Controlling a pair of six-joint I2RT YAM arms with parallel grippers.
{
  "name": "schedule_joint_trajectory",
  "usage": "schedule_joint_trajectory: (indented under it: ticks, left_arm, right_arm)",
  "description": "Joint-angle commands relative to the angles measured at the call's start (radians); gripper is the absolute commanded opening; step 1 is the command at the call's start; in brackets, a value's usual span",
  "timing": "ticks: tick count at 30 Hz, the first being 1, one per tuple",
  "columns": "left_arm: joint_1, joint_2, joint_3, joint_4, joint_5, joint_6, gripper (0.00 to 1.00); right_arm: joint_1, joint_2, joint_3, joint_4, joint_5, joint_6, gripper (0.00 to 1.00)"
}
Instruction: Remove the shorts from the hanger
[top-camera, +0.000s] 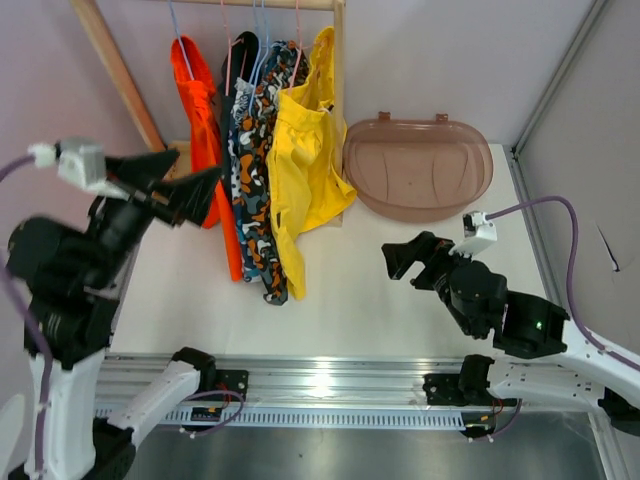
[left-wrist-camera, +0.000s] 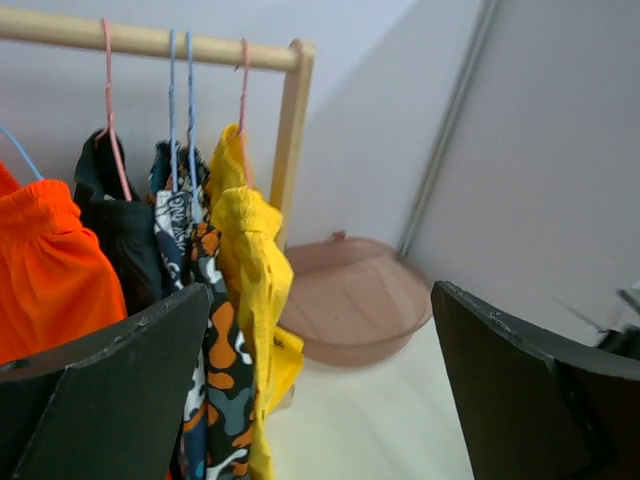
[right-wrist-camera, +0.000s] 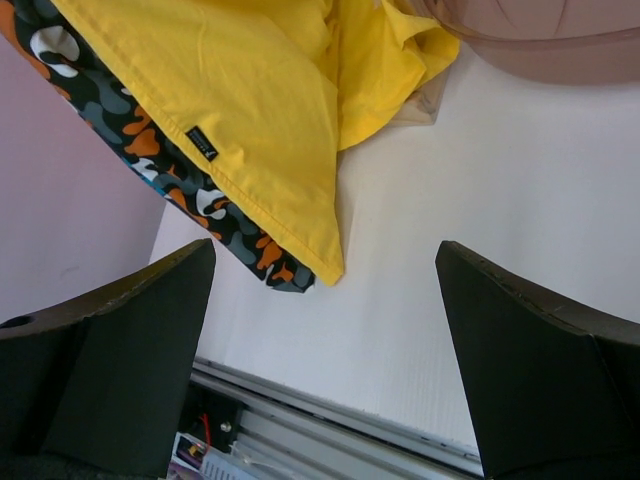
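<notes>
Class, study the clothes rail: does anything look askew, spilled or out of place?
Nothing is spilled or damaged. The plain yellow cloth shorts, at the right end of the wooden rail, hang bunched and lopsided on their pink wire hanger, one side drooping lower than the other.

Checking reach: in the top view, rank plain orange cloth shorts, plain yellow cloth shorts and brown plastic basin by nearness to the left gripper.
1. Orange shorts, rack's left end, beside the left gripper.
2. Yellow shorts, rack's right end.
3. Brown basin, farther right.
</notes>
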Motion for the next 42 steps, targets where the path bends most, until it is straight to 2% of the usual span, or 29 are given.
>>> schedule_joint_trajectory:
  ticks: [1, 4, 5, 7, 8, 9, 10, 13, 15, 20, 33, 36, 37, 42]
  left_arm:
    - [-0.004, 0.220, 0.169, -0.103, -0.078, 0.062, 0.99]
    - [-0.006, 0.418, 0.305, -0.117, -0.051, 0.071, 0.99]
    - [-0.006, 0.463, 0.397, -0.105, -0.038, 0.076, 0.99]
    - [-0.019, 0.594, 0.459, -0.106, -0.044, 0.088, 0.99]
    - [-0.024, 0.647, 0.588, -0.118, -0.046, 0.097, 0.99]
    - [-0.032, 0.704, 0.646, -0.169, -0.047, 0.106, 0.98]
    - [-0.035, 0.821, 0.756, -0.196, -0.047, 0.107, 0.97]
    - [-0.070, 0.963, 0.974, -0.241, -0.073, 0.129, 0.96]
    - [-0.104, 1.041, 1.037, -0.224, -0.118, 0.155, 0.99]
    - [-0.131, 1.127, 1.031, -0.108, -0.170, 0.183, 0.99]
    - [-0.139, 1.255, 1.039, -0.055, -0.276, 0.215, 0.99]
    - [-0.139, 1.272, 1.038, -0.057, -0.291, 0.222, 0.92]
    - [-0.139, 1.275, 1.041, -0.057, -0.290, 0.222, 0.87]
    - [-0.139, 1.279, 1.039, -0.043, -0.284, 0.234, 0.78]
  right_arm:
    - [0.037, 0.038, 0.039, -0.068, 0.145, 0.030, 0.99]
    - [0.038, 0.071, 0.034, -0.060, 0.148, 0.001, 0.99]
    - [0.038, 0.078, 0.034, -0.061, 0.157, -0.004, 1.00]
    - [0.039, 0.088, 0.028, -0.065, 0.170, 0.002, 1.00]
    - [0.038, 0.090, 0.025, -0.061, 0.168, -0.002, 0.99]
    - [0.038, 0.088, 0.008, -0.052, 0.165, -0.024, 0.99]
    - [0.036, 0.085, -0.004, -0.007, 0.142, -0.050, 0.99]
    - [0.031, 0.061, -0.067, 0.111, 0.082, -0.145, 0.99]
    - [0.028, 0.058, -0.085, 0.139, 0.036, -0.162, 0.99]
    - [0.031, 0.058, -0.125, 0.129, -0.007, -0.140, 0.99]
    - [0.027, -0.051, -0.159, 0.083, -0.008, -0.117, 0.99]
    - [0.025, -0.053, -0.157, 0.078, -0.001, -0.111, 0.99]
    - [0.024, -0.051, -0.159, 0.072, 0.004, -0.102, 0.99]
    - [0.024, -0.022, -0.159, 0.061, -0.004, -0.068, 1.00]
